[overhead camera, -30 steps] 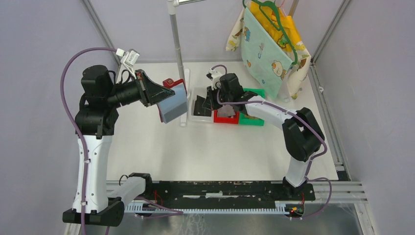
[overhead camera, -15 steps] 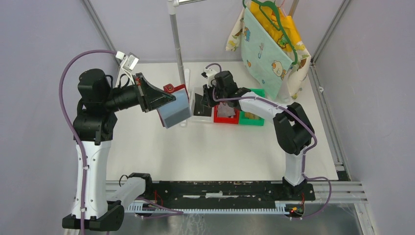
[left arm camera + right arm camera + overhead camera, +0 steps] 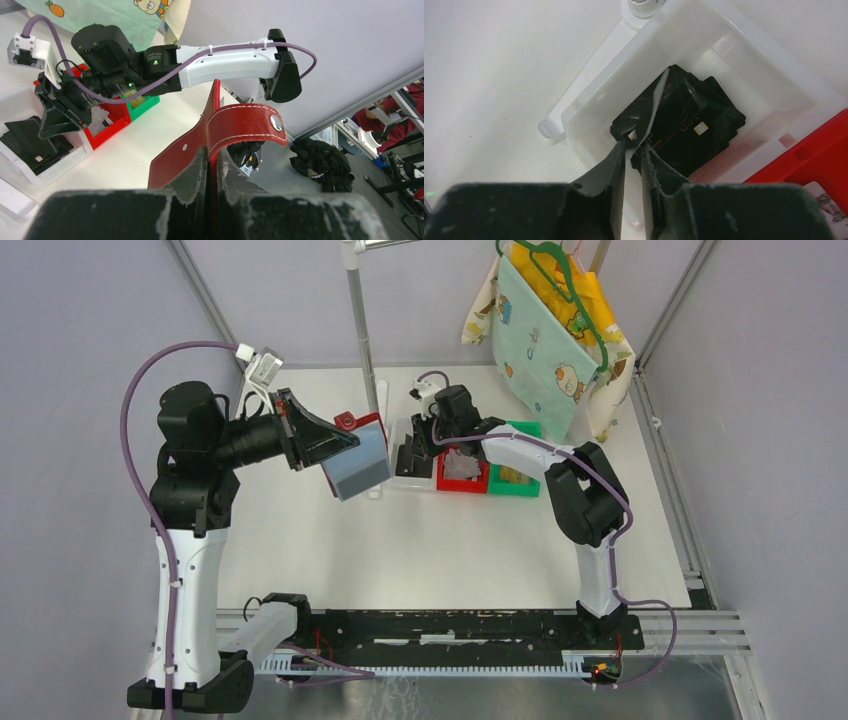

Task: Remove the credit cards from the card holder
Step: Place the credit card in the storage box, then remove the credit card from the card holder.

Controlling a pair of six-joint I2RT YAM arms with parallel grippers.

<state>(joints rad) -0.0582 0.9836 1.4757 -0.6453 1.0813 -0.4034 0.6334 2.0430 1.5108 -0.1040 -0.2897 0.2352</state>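
My left gripper (image 3: 338,445) is shut on the dark red card holder (image 3: 357,462) and holds it in the air left of the bins, with its greyish sleeves hanging open. In the left wrist view the fingers (image 3: 194,170) pinch the red cover (image 3: 175,160), and the closing tab (image 3: 247,125) curls above. My right gripper (image 3: 412,453) hangs over the white tray (image 3: 401,481). In the right wrist view it (image 3: 636,145) is starting to let go of a thin dark credit card (image 3: 655,107), held edge-on above a stack of black chip cards (image 3: 696,125) in the tray (image 3: 744,65).
A red bin (image 3: 462,481) and a green bin (image 3: 516,483) with tan pieces stand right of the white tray. A white pole (image 3: 361,330) rises behind the holder. A cloth bag on a hanger (image 3: 550,335) hangs at the back right.
My right gripper has lowered over the white tray. My left arm has shifted the card holder slightly towards me.
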